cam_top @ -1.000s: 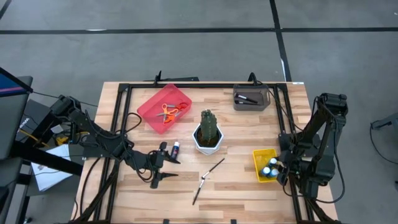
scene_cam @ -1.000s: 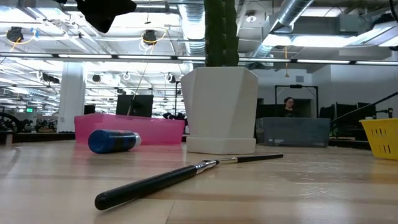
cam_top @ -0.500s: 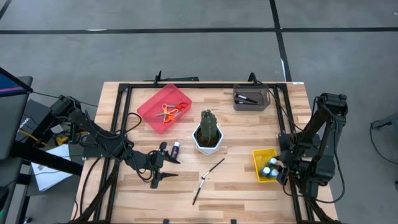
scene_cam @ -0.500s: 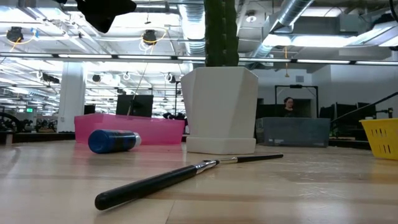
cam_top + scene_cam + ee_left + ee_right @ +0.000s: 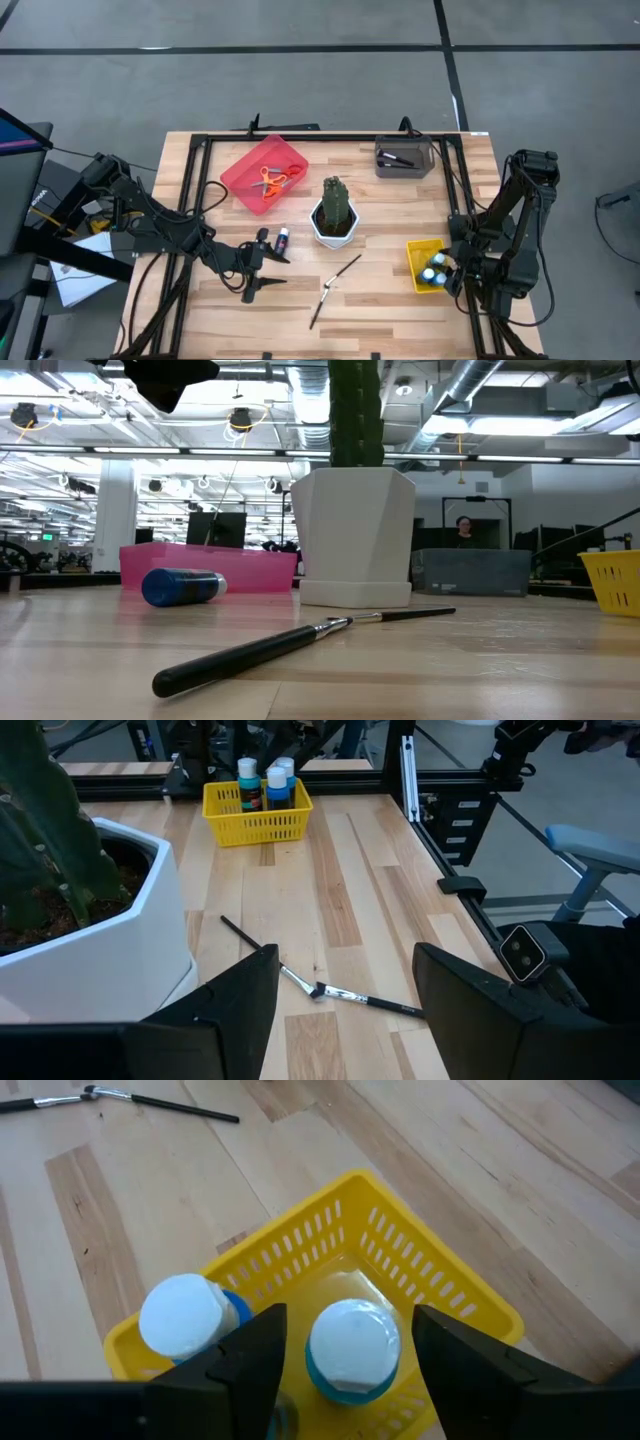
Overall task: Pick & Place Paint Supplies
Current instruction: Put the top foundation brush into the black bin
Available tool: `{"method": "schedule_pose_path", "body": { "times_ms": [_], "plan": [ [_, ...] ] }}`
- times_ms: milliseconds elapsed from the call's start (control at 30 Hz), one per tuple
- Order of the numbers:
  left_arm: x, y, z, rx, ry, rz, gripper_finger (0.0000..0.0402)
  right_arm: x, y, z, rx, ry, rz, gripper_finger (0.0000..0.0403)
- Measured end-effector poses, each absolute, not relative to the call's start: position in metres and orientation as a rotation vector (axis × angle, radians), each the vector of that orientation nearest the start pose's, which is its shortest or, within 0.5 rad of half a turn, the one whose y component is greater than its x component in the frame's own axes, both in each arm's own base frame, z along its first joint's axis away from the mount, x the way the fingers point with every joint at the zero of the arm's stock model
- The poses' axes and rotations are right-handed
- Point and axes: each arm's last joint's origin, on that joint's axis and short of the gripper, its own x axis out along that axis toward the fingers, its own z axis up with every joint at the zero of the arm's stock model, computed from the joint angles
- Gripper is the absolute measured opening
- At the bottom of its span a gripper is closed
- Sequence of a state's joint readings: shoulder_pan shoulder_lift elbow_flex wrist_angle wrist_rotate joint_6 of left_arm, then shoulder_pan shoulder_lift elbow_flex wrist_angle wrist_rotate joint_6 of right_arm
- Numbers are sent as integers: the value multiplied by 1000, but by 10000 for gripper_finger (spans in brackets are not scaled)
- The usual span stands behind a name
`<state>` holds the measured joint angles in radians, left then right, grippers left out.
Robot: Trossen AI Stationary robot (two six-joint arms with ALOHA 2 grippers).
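You have four small blue paint bottles with white caps in view: three standing in the yellow slotted plastic basket [image 5: 421, 262], such as one [image 5: 352, 1350], and one lying on the wooden table [image 5: 283, 240]. You can count two thin dark-handled paintbrushes [image 5: 335, 289] on the boards, with dark items in the grey bin [image 5: 404, 159] too small to count. There is one pair of orange-handled scissors [image 5: 270, 181] in the single red plastic tray [image 5: 250, 170], and one green cactus in a white pot [image 5: 335, 211].
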<state>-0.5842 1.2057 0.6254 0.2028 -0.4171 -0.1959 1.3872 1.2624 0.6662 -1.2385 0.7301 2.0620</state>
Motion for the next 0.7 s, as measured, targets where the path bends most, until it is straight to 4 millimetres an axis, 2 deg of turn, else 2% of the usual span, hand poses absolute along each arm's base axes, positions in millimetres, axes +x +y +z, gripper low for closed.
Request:
{"method": "schedule_pose_path", "body": {
  "times_ms": [300, 700],
  "plan": [
    [216, -129, 231, -9, 345, -132, 225, 47, 147, 181, 290, 759, -487, 213],
    [216, -129, 231, 3, 345, -135, 225, 49, 143, 184, 352, 666, -524, 213]
  ]
}}
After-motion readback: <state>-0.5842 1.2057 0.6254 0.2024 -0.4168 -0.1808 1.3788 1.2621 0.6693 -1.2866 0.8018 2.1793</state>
